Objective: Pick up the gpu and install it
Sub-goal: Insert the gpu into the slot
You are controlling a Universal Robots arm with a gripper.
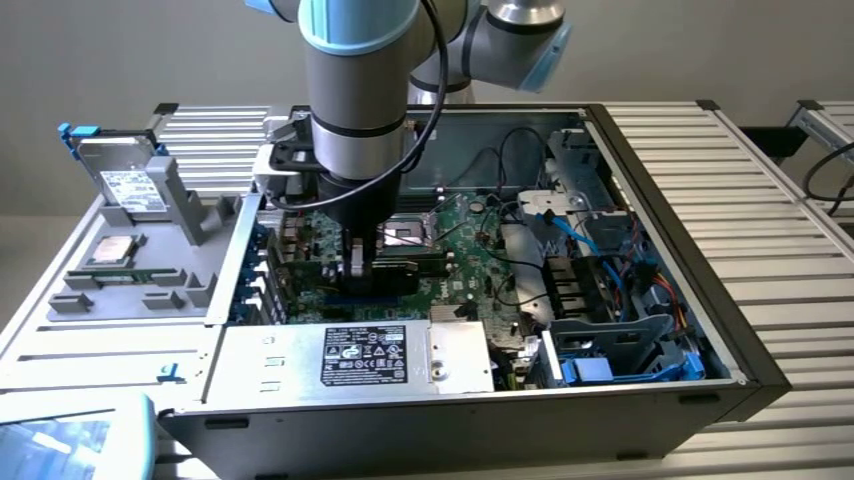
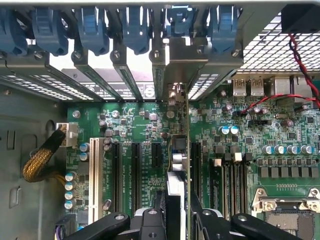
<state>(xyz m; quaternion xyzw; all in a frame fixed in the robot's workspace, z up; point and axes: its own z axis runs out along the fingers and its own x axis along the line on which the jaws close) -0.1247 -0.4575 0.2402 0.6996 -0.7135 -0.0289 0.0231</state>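
The gripper (image 2: 176, 216) grips the gpu (image 2: 177, 165) edge-on over the motherboard (image 2: 240, 150); I think it must go down straight, without any tilt.

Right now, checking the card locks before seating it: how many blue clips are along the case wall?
6 blue clips, side by side in one row along the case wall. One stands in line with the card in the gripper. Others may be hidden.
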